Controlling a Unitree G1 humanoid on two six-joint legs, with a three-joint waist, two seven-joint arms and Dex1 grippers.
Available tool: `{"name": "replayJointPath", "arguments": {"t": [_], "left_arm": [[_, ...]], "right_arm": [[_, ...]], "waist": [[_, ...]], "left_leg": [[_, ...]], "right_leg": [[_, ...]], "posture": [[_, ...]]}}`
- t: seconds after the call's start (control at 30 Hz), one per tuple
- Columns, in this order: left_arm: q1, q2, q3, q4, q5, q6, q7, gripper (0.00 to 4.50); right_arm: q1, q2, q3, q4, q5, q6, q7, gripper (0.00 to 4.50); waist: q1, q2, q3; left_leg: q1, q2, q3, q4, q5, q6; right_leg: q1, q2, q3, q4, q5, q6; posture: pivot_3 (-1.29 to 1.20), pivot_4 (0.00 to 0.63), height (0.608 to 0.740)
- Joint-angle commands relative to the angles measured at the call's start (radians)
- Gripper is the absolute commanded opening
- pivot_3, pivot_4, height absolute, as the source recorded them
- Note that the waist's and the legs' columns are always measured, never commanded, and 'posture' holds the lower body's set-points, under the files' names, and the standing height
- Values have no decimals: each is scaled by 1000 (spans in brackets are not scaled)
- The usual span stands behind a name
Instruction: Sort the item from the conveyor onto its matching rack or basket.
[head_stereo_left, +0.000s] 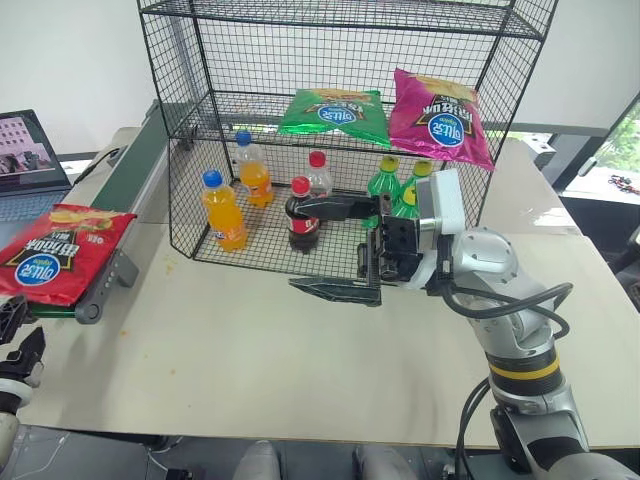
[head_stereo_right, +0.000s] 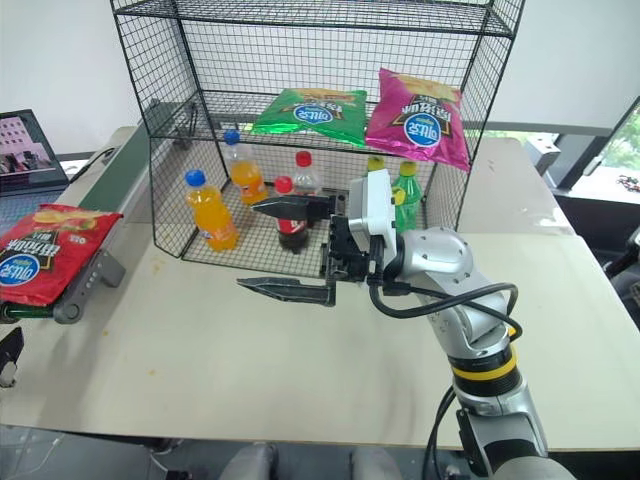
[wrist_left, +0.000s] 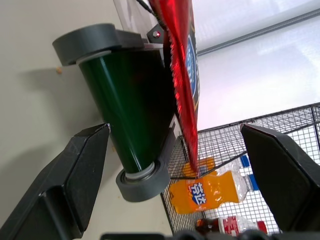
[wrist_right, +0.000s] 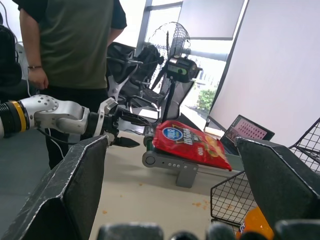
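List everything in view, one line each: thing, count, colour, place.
red crisp bag: 1, red, on the conveyor's near end
conveyor: 1, dark green belt, grey frame, left of the rack
wire rack: 1, black, on the table
green bag: 1, middle tier
magenta bag: 1, middle tier
bottles: 6, two orange, one dark cola, one clear, two green, bottom tier
laptop: 1, far left
person: 1, dark green shirt, behind the conveyor
left gripper: black, open, beside the conveyor's end
right gripper: black, open, before the rack
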Motion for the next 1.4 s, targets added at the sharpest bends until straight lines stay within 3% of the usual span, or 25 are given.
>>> {"name": "replayJointPath", "arguments": {"t": [0.03,0.3,0.4,0.5,0.67,0.8,0.97,1.17,1.4], "left_arm": [[3,40,48,18,5,-7,-31,4460],[-15,78,69,57,54,-23,-58,4460],[-31,85,72,73,76,-27,-69,3639],[-43,85,83,82,80,-26,-60,2462],[-44,103,92,69,76,2,-57,34],[-61,121,77,-85,-5,26,12,34],[-108,215,32,-310,-184,107,75,34],[-507,269,-149,-331,-188,194,100,34],[-960,162,-390,-131,-188,248,143,34]], "right_arm": [[-18,-2,-15,-9,7,-11,-9,4500],[-13,2,-10,-11,8,-10,-17,4500],[-15,6,-9,-4,4,-13,-23,4500],[-14,8,-7,-1,1,-16,-26,4500],[-7,10,-7,-1,-4,-22,-29,4500],[29,1,-39,-23,-11,-10,-78,4500],[111,-11,-82,-89,-43,-4,-206,4500],[145,10,-106,-146,-81,-8,-353,4500],[122,19,-112,-178,-136,-26,-444,4500]], "waist": [[0,0,0],[0,0,0],[-1,0,0],[0,0,0],[-1,0,0],[3,-2,1],[10,-9,2],[18,-4,5],[19,-4,5]], "left_leg": [[0,0,0,0,0,0],[0,0,0,0,0,0],[0,0,0,-1,0,0],[0,0,0,-1,0,0],[0,0,0,-1,0,0],[0,0,0,-1,0,0],[-2,1,-1,-1,0,-1],[-1,-1,0,-2,2,-3],[-2,-1,-1,-2,2,-2]], "right_leg": [[0,0,0,0,0,0],[-1,0,0,0,0,0],[-1,0,0,0,0,0],[-1,0,0,0,0,0],[-1,0,0,0,0,0],[-1,0,0,-1,0,0],[-1,-1,-2,-1,0,-1],[-1,-2,-2,-1,0,0],[-1,-2,-4,-2,0,0]], "posture": [[0,150,740],[0,150,740],[0,150,740],[0,150,740],[0,150,740],[0,150,740],[0,150,740],[0,150,740],[0,150,740]]}}
